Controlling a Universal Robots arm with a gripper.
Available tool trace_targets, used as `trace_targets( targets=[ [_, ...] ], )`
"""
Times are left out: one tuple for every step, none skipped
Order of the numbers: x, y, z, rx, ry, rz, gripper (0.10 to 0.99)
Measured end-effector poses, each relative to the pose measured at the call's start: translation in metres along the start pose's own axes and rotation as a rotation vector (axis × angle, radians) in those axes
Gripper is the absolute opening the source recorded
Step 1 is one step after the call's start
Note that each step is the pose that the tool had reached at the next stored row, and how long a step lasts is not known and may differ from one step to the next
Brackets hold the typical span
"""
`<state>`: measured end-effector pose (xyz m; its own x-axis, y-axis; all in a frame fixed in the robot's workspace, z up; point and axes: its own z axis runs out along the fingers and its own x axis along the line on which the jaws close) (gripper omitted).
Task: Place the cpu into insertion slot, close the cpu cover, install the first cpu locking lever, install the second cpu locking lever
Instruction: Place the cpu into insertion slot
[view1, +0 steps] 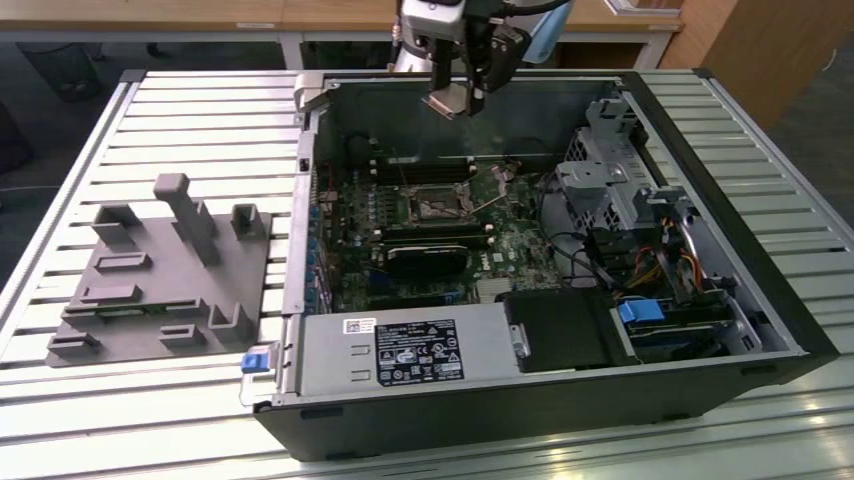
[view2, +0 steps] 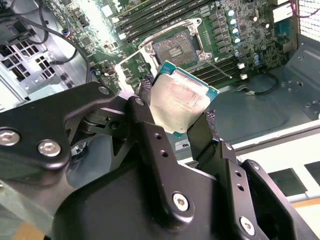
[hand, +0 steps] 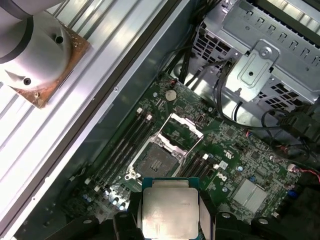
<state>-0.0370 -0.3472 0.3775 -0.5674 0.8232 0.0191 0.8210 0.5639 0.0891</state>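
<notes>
Cpu (view1: 451, 100) is hanging in the gripper (view1: 458, 100) above the far wall of the open computer case (view1: 747, 330) in the exterior view, well apart from the insertion slot (view1: 437, 208) on the board below. In the second wrist view, the fingers (view2: 146, 120) are clenching the chip by two opposite edges, probably sparing its faces. In the first wrist view, the cpu cover (hand: 184, 132) is apparently standing flipped open beside the bare socket, leaving it unobstructed.
</notes>
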Motion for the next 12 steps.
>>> trace_targets(
  targets=[
    [0.0000, 0.0000, 0.0000, 0.000, -0.0004, 0.005, 0.537],
    [0.0000, 0.0000, 0.0000, 0.000, -0.0009, 0.010, 0.537],
    [0.0000, 0.0000, 0.0001, 0.000, -0.0013, 0.015, 0.537],
    [0.0000, 0.0000, 0.0001, 0.000, -0.0017, 0.020, 0.537],
    [0.0000, 0.0000, 0.0001, -0.001, -0.0021, 0.024, 0.537],
    [0.0000, 0.0000, 0.0001, -0.001, -0.0026, 0.029, 0.537],
    [0.0000, 0.0000, 0.0001, -0.001, -0.0030, 0.034, 0.537],
    [0.0000, 0.0000, 0.0001, -0.001, -0.0035, 0.039, 0.537],
    [0.0000, 0.0000, 0.0001, -0.001, -0.0039, 0.043, 0.537],
    [0.0000, 0.0000, 0.0002, -0.001, -0.0043, 0.048, 0.537],
    [0.0000, 0.0000, 0.0002, -0.001, -0.0047, 0.053, 0.537],
    [0.0000, 0.0000, 0.0002, -0.001, -0.0051, 0.058, 0.537]
  ],
)
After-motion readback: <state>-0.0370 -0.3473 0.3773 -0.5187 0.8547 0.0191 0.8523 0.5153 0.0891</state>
